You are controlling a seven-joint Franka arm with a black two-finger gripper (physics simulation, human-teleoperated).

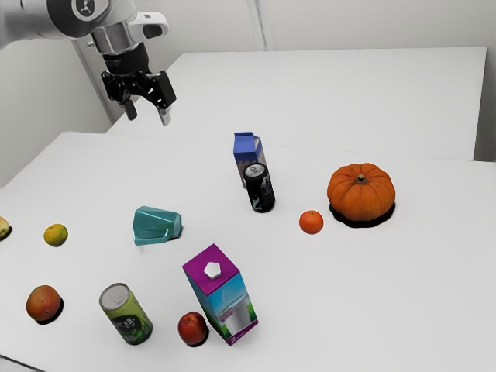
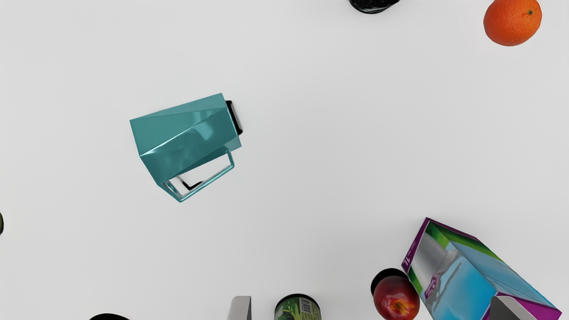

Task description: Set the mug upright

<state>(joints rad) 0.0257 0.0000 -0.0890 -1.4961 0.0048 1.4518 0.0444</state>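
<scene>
The black gripper (image 1: 148,116) hangs high above the table at the exterior view's upper left, its two fingers apart with nothing between them. In the wrist view the open gripper (image 2: 371,306) has its fingertips at the bottom edge, well away from the mug. A teal faceted mug (image 1: 156,225) lies on its side on the white table, below the gripper. The wrist view has the mug (image 2: 189,135) with its angular handle lying out to one side, near the tabletop.
Near the mug stand a purple-topped carton (image 1: 225,294), a green can (image 1: 127,314) and a red apple (image 1: 192,328). Farther off are a black can (image 1: 259,188), a blue carton (image 1: 248,147), an orange (image 1: 311,222) and a pumpkin (image 1: 361,193). Other fruit (image 1: 44,303) sits at the exterior view's left.
</scene>
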